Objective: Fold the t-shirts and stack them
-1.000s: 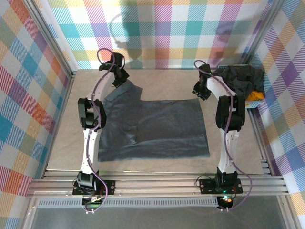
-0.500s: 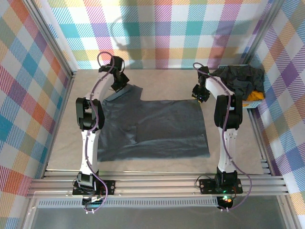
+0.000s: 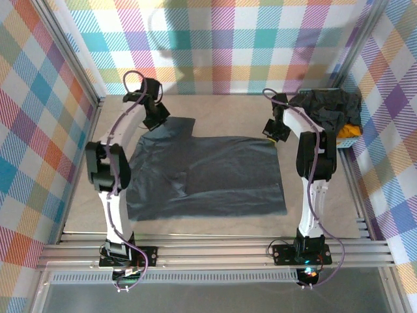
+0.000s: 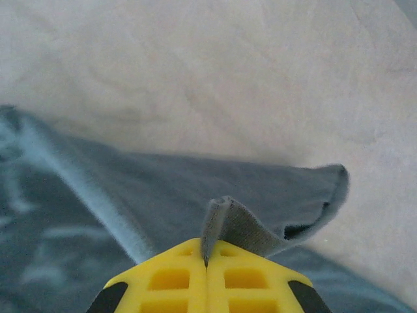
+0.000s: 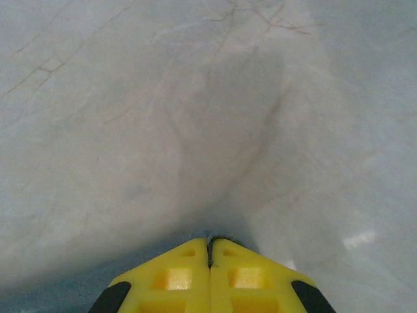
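The dark grey t-shirt (image 3: 221, 173) lies spread on the surface (image 3: 234, 111) between the arms. The left pincer (image 4: 207, 261) is clamped on a raised fold by the shirt's far left sleeve. The right pincer (image 5: 210, 246) is closed at the far right corner; I cannot tell whether it grips cloth.

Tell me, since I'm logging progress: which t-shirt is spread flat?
The dark grey t-shirt on the table; the other shirts lie crumpled in a heap at far right.

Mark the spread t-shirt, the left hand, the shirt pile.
spread t-shirt (image 3: 225, 171): top external view, middle of body.
left hand (image 4: 207, 254): left wrist view, between fingertips.
shirt pile (image 3: 328, 107): top external view, crumpled top.
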You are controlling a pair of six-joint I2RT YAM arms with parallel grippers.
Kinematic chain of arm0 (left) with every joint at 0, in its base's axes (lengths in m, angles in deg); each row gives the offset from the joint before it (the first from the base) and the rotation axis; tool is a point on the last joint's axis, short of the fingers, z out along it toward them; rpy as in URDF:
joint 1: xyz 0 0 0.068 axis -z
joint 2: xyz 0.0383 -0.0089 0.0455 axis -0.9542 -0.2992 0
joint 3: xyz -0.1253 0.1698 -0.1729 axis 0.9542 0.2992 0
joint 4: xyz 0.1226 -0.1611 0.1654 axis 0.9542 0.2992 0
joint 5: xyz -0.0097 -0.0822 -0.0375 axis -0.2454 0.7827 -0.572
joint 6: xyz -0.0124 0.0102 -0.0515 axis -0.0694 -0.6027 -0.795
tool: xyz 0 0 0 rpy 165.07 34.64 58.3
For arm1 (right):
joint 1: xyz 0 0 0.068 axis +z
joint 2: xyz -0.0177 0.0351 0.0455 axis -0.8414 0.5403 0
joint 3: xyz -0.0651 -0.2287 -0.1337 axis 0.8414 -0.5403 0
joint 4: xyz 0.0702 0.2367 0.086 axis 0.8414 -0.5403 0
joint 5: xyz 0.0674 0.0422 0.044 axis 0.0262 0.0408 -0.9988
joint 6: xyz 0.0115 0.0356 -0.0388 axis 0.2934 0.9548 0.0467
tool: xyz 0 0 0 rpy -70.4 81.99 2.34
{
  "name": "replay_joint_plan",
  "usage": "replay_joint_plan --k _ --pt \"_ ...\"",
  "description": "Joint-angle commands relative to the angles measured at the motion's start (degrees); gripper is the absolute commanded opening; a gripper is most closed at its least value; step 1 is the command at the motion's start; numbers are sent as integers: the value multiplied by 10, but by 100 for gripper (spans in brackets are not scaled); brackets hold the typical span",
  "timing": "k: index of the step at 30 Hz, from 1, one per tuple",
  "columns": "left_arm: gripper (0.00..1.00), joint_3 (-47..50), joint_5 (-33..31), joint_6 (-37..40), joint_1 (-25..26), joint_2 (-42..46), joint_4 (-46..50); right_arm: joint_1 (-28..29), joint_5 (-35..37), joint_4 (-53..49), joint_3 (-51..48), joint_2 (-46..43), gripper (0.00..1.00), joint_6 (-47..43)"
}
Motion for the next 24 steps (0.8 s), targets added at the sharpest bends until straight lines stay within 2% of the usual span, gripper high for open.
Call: replay_joint_plan --k 1,11,19,24 --pt "0 86 -26 6 -14 93 -4 6 15 20 -37 -67 0 -24" --pt "0 337 -121 -94 -20 353 22 21 3 37 -200 -205 0 21" --pt "0 414 -139 -131 -28 477 90 34 3 24 -337 -281 0 51" --pt "0 420 -133 -143 -45 518 135 34 17 22 -371 -299 0 39"
